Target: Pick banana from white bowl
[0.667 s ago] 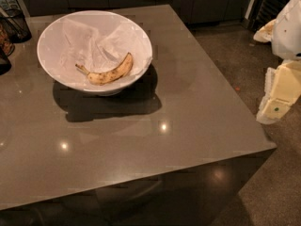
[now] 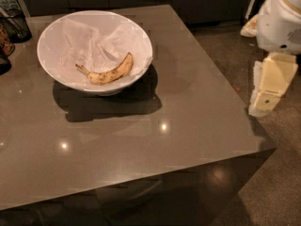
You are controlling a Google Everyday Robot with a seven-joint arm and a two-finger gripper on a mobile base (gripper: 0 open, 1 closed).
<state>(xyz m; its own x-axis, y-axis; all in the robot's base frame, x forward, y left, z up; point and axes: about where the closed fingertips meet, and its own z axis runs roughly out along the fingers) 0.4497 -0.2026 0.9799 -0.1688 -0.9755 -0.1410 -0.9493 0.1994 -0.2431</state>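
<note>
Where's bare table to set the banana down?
Bare: the front of the table, between the white bowl and near edge, and the strip right of the bowl. Crowded: back-left corner, by the dark basket. The end effector hangs beyond its right edge.

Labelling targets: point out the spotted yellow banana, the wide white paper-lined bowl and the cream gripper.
spotted yellow banana [image 2: 109, 73], camera view, mid-body.
wide white bowl [image 2: 46, 46], camera view, left rim.
cream gripper [image 2: 265, 98], camera view, lower end, right of table [image 2: 188, 126].

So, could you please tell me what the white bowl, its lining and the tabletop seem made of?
The white bowl looks like glazed ceramic or plastic: smooth. Its lining looks like paper, crumpled. The tabletop seems polished stone or laminate, mirroring lights. The gripper hangs beyond the table's right edge.
</note>
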